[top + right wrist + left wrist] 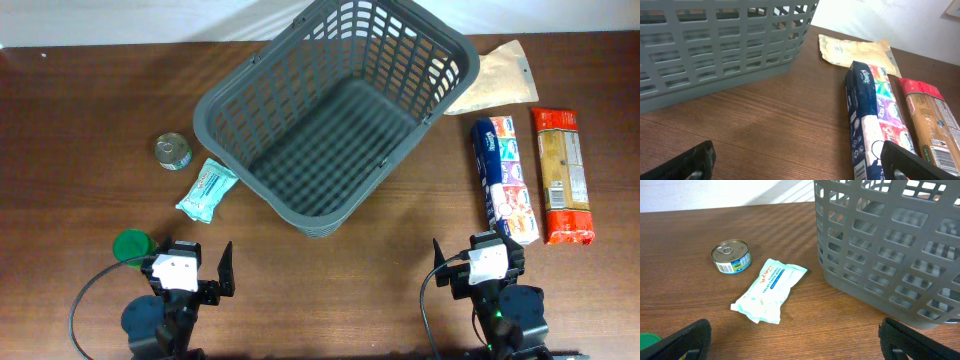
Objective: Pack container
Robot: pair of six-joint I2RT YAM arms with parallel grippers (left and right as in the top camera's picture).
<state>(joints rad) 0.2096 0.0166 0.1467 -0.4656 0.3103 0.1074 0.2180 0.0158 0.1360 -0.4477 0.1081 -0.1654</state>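
The container (222, 95) is a large dark-grey slotted basket, empty, set at an angle at the table's back middle; it also shows in the left wrist view (840, 245) and the right wrist view (715, 50). My left gripper (195, 270) is open and empty at the front left, its fingers spread (795, 340) above bare wood. My right gripper (475, 265) is open and empty at the front right (800, 160), just left of a blue tissue pack (503, 180).
A tin can (173, 151) and a teal wipes packet (206, 189) lie left of the container. A green lid (131, 245) sits by the left arm. A brown paper pouch (497, 78) and a red-ended pasta packet (562, 176) lie at the right.
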